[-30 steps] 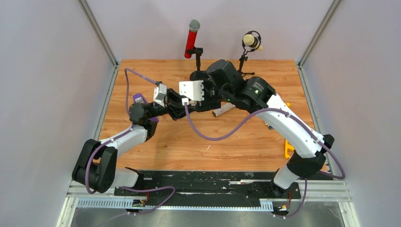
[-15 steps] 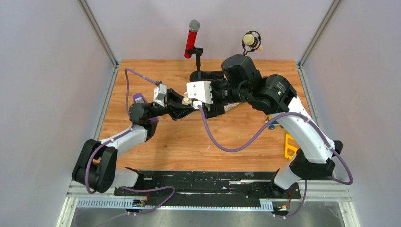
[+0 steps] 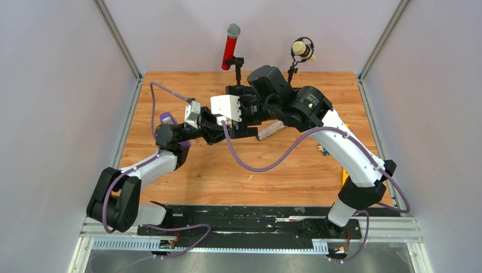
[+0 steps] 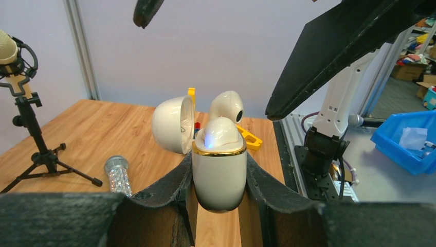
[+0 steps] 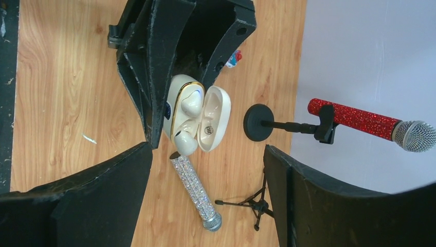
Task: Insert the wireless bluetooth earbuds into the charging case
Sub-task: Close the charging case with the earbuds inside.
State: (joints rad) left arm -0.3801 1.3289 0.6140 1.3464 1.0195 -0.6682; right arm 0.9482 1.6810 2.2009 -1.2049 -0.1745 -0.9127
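My left gripper (image 4: 220, 159) is shut on the charging case (image 4: 218, 180), a cream pebble with a gold rim, held upright above the table. Its lid (image 4: 174, 124) hangs open. One cream earbud (image 4: 220, 135) sits in the case with a blue light on it. A second earbud (image 4: 227, 105) stands higher, only partly in its socket (image 5: 185, 141). My right gripper (image 5: 208, 195) hovers open over the case (image 5: 176, 110) with nothing between its fingers (image 4: 329, 56). From above, the right wrist (image 3: 226, 108) hides the case.
A silver glitter microphone (image 5: 195, 193) lies on the wood just beyond the case. A red microphone (image 3: 230, 45) on a round base and a cream studio microphone (image 3: 301, 50) on a tripod stand at the back edge. A yellow object (image 3: 345, 179) lies at the right.
The right arm swung back and to the right half a second ago, then returned over the case with its fingers open. The left arm and the case have stayed still.
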